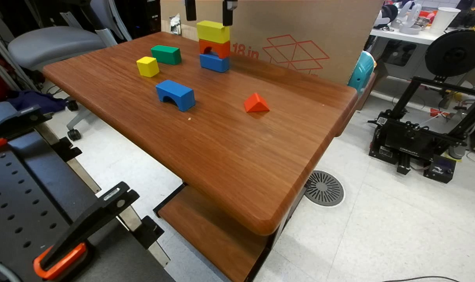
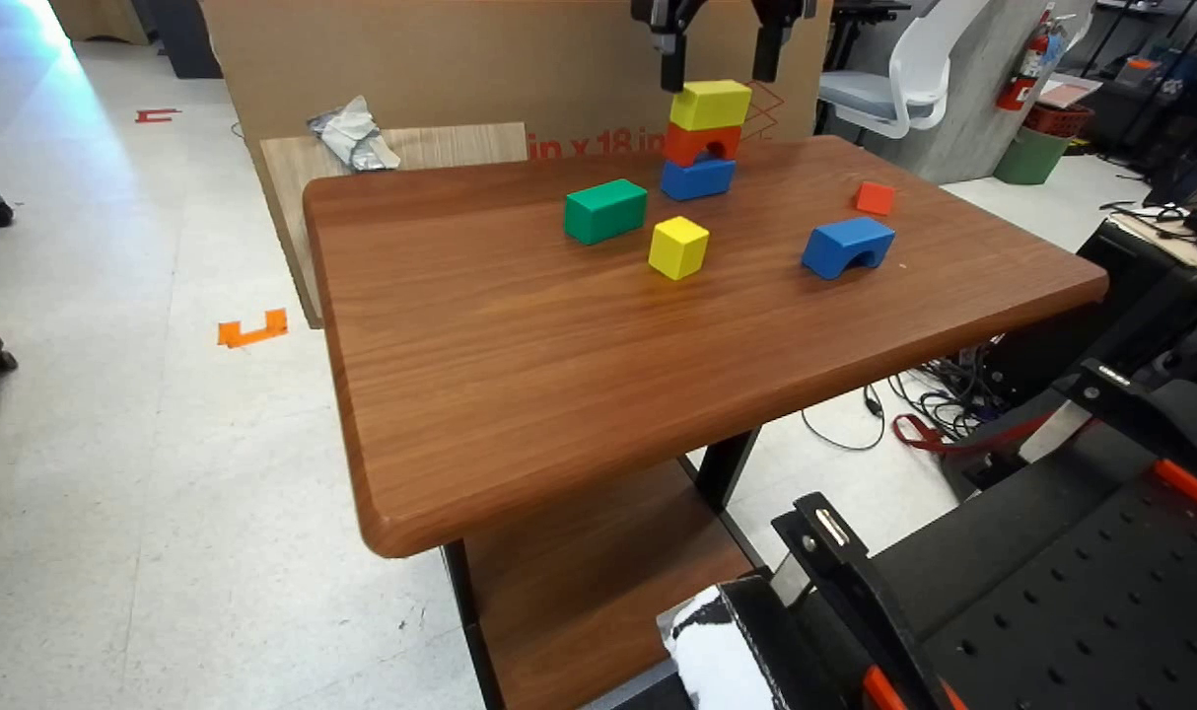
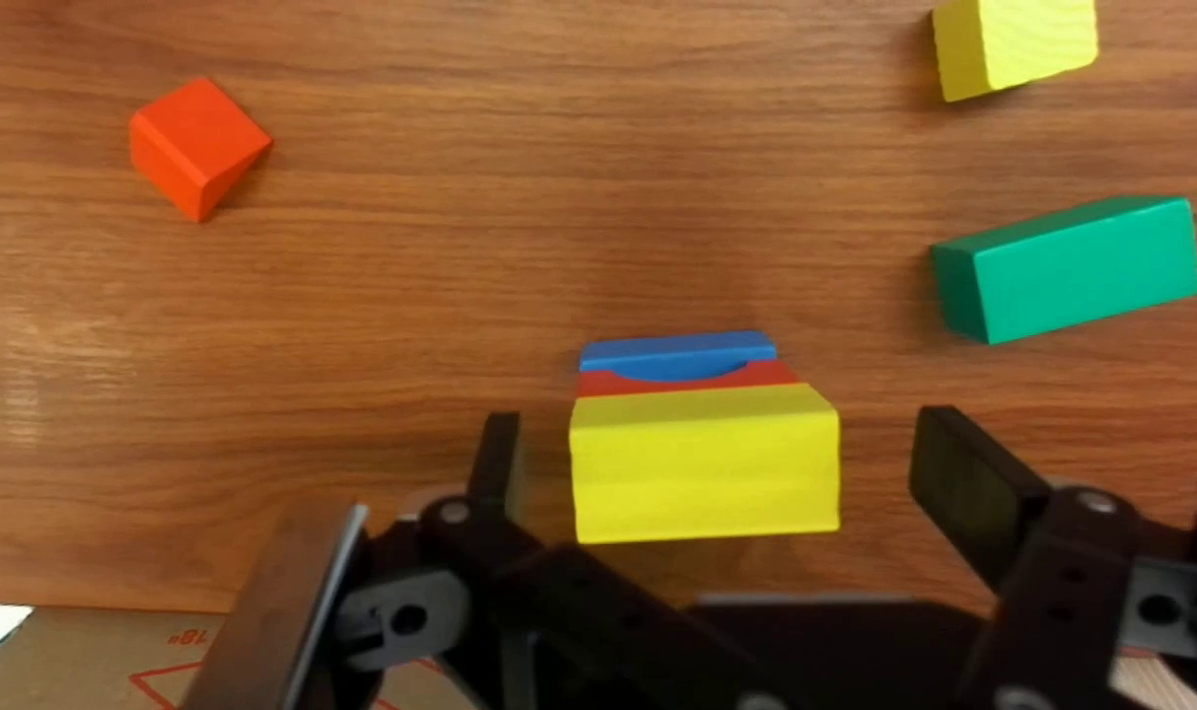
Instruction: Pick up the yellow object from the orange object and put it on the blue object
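While the tool [image 2: 719, 77] hangs at the top of the stack, its fingers [image 1: 190, 11] are spread wide, one off each short end of the yellow block [image 3: 707, 468]. Desk [image 1: 237, 156] shows between block and finger at both ends in the wrist view: no contact. Whether the tips reach below the block's top face, cannot tell.

Yellow block lies flat on the orange block [image 2: 682, 144], itself opening-down on the lower blue block [image 2: 697, 180].

Step, as judged: lining up for the grasp; pick not yet made. Next: centre (gap looks tighter at the wrist view's left), descend straight, close on the yellow ends only, clear of the orange. Lift should be vertical, or the orange block may drag.

Farther out, the blue arch block [image 1: 175, 91] stands opening-down, apart from the stack. Taken as target, since the lower blue block already carries orange. Placement probably wants the tool turned to match its long axis.
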